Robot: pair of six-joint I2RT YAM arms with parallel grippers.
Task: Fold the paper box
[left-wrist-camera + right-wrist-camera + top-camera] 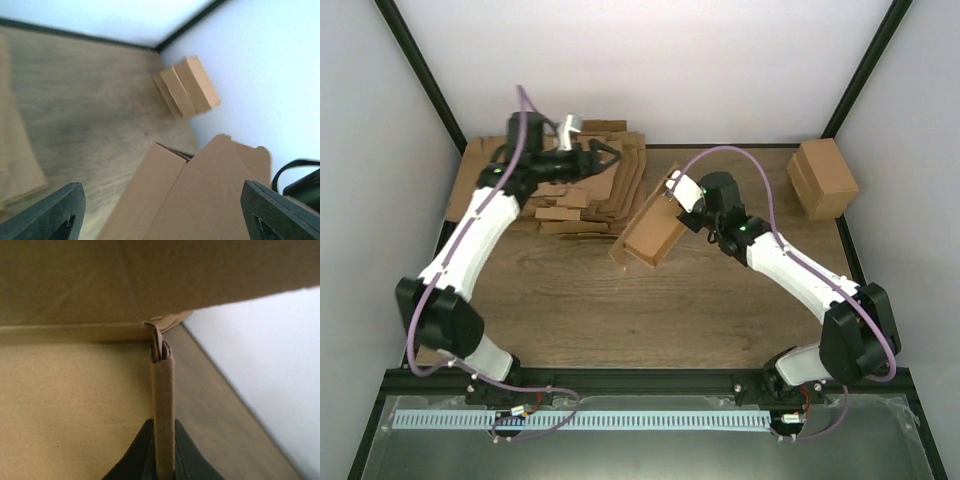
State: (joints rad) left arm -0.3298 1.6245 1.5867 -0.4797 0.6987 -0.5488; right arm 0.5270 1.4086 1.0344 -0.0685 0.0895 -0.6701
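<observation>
paper box [650, 228]: plain brown cardboard, part-folded into a long shallow open tray. Sits tilted at mid-table [620, 310], near-left end low, far-right end raised. Can't tell if the low corner touches the wood. One side wall [162, 400] is folded double and stands upright.

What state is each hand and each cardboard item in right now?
left hand: open, holding nothing
right hand: shut on a wall of the paper box
paper box: partly folded, top open, tilted
pile of sheets: flat, unfolded
carton: closed, in the far right corner
</observation>
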